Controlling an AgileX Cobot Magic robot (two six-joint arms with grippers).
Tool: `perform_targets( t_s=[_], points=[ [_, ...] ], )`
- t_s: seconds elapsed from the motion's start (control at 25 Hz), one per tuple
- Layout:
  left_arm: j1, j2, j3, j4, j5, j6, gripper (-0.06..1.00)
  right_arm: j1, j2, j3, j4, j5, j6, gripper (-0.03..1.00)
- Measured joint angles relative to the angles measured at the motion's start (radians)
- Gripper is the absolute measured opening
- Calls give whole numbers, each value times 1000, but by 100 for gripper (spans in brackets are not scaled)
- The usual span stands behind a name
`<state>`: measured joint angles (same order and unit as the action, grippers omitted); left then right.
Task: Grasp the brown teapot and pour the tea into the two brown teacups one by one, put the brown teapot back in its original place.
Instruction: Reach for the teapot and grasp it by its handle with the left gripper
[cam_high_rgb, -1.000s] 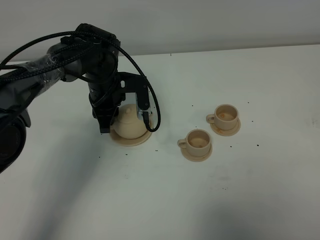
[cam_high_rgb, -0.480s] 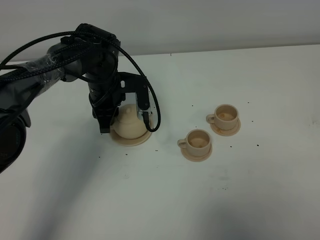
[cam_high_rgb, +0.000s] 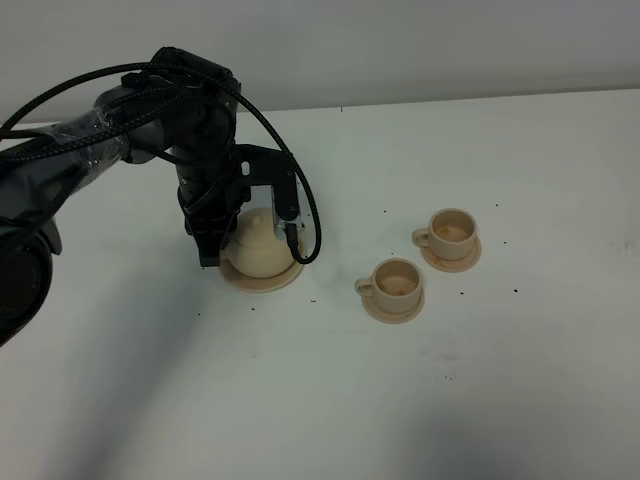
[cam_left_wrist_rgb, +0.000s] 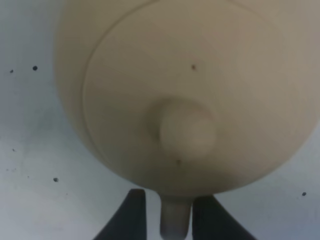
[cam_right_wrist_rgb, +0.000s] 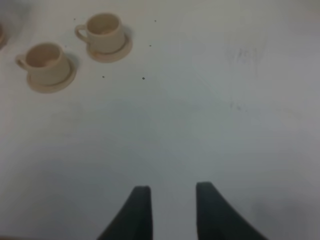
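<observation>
Table (cam_high_rgb: 450, 400) | left end effector (cam_left_wrist_rgb: 170, 196) straddles brown teapot (cam_left_wrist_rgb: 200, 75) handle, grip unclear | right end effector (cam_right_wrist_rgb: 172, 188) parted, empty

No readable text, labels, brands, numbers or signs in view

I see smooth, matt ceramic on the teapot (cam_left_wrist_rgb: 200, 75) and both teacups (cam_high_rgb: 398, 280); the table (cam_high_rgb: 500, 400) looks smooth, matt white, dark-specked.
</observation>
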<state>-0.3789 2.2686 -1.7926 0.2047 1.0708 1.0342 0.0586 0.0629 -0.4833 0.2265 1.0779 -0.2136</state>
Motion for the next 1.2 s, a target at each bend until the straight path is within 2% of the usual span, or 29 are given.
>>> perform_targets(
  t_s=[1.2],
  points=[
    [0,6,0,-1,15,-1,23,0,0,0,0,0,0,23]
  ],
)
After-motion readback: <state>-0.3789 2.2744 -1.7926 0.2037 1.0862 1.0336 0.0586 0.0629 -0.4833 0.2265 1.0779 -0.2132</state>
